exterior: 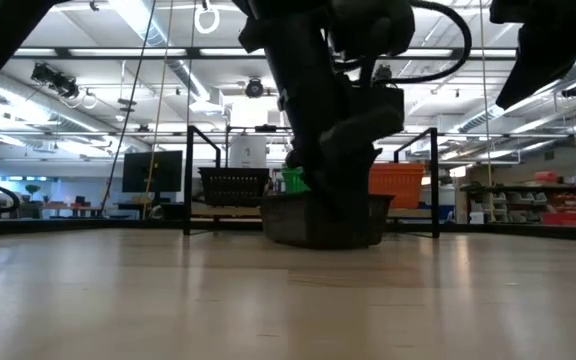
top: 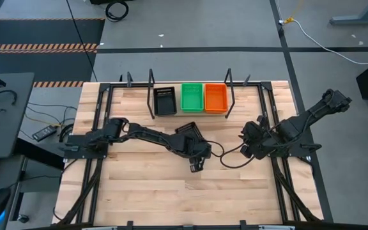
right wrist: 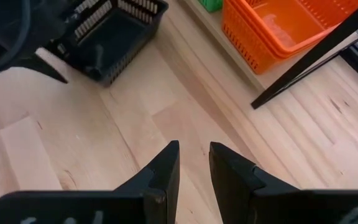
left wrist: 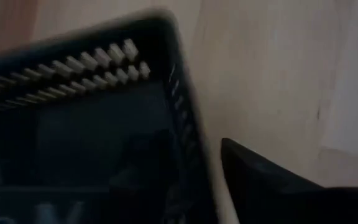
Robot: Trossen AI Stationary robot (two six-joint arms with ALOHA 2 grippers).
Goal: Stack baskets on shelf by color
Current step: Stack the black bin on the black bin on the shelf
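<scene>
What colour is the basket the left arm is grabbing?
Black, clearest in the right wrist view.

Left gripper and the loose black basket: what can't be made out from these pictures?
- High view: left gripper fingertips too small, arm covers most of the black basket.
- Low view: arm hides the grip on it.
- Left wrist view: blurred, basket cut off, grip unclear.
- Shelf stack counts: too small to tell.
</scene>
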